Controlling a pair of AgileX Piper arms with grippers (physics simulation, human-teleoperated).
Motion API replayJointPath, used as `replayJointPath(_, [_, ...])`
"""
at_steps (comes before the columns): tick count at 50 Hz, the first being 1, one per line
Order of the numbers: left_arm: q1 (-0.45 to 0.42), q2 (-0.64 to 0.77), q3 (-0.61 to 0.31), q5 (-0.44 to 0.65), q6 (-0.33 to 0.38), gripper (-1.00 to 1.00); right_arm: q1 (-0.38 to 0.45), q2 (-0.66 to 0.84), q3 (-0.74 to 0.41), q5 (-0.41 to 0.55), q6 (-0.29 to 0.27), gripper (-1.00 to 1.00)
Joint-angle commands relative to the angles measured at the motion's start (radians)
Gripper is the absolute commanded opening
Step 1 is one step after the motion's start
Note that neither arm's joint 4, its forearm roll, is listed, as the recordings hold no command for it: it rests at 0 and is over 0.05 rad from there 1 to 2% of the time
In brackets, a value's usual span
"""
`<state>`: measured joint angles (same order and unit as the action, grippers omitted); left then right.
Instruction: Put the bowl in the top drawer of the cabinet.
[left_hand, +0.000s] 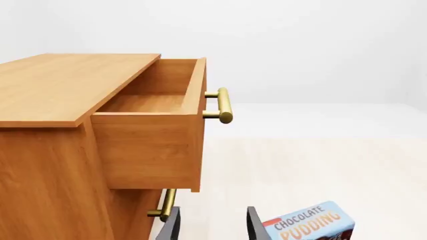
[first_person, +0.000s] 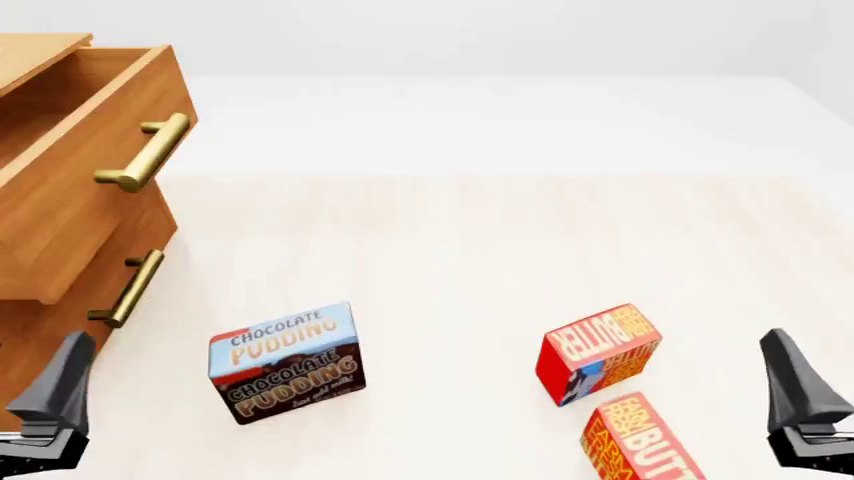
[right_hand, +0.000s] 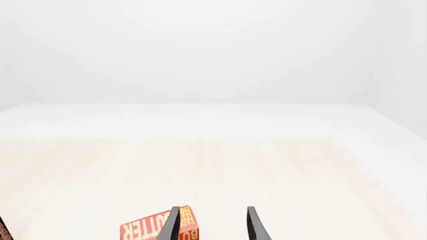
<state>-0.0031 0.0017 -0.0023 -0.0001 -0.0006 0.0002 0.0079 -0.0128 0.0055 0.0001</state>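
Both pincers, left (first_person: 47, 410) and right (first_person: 801, 405), gaping, empty. Top drawer (first_person: 80, 175) open; bowl unseen — find it first, grip rim.

The front view looks forward and down from above the near edge of the bench (first_person: 534, 220), taking in the cabinet (first_person: 40, 330) at the far left corner and three boxes on the near half. The left wrist view sits low and close, facing the cabinet's (left_hand: 47, 175) side and its pulled-out top drawer (left_hand: 150, 145), with the chocolate pudding box (left_hand: 310, 225) by its fingers (left_hand: 255, 225); the front view shares both. The right wrist view faces low across the bench toward the far edge, sharing one red butter box (right_hand: 157, 227) with the front view.
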Motion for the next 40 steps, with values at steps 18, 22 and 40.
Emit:
replayJointPath(18, [-0.011,0.217,-0.038,-0.031,-0.119,1.0,0.004,0.01,-0.023,0.014,-0.002,1.0])
replayJointPath(22, [-0.063,0.208,-0.075,0.047,-0.11,1.0,0.005,0.0,-0.009,0.01,0.003,1.0])
replayJointPath(40, [-0.282,0.172,-0.321,0.48,-0.004,1.0,0.011,0.011,-0.025,0.019,0.001,1.0])
